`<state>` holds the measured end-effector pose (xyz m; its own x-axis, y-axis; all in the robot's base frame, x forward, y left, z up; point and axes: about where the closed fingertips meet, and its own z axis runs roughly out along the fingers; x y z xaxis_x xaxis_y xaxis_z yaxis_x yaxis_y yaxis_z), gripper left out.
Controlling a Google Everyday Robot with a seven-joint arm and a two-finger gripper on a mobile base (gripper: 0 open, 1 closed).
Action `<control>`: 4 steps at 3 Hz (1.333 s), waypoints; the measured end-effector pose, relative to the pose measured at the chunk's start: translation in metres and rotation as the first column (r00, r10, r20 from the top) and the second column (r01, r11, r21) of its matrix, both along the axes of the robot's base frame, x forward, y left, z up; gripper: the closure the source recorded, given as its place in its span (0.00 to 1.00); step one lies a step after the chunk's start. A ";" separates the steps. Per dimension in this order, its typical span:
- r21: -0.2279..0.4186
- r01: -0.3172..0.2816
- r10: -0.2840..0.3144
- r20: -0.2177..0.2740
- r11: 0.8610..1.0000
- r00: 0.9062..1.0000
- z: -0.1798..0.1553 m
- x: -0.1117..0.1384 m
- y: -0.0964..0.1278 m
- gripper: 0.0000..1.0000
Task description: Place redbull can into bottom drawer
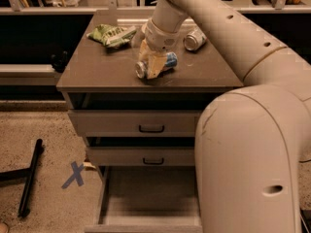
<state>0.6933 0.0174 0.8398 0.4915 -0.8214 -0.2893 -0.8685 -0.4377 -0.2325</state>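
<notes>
Camera view: my gripper straddled the redbull can, which lay on its side on the cabinet top. It had just closed around the can. The bottom drawer stood open. By my judgement, lift and placement were not yet done.
</notes>
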 end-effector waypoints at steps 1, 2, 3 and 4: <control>0.040 0.025 -0.027 0.052 0.999 0.998 0.033 -0.016 -0.013 1.00; 0.064 0.088 -0.091 0.045 0.994 0.995 0.051 -0.056 -0.021 1.00; 0.064 0.088 -0.091 0.046 0.994 0.995 0.051 -0.056 -0.021 1.00; 0.112 0.101 -0.103 0.009 0.989 0.995 0.043 -0.058 -0.021 1.00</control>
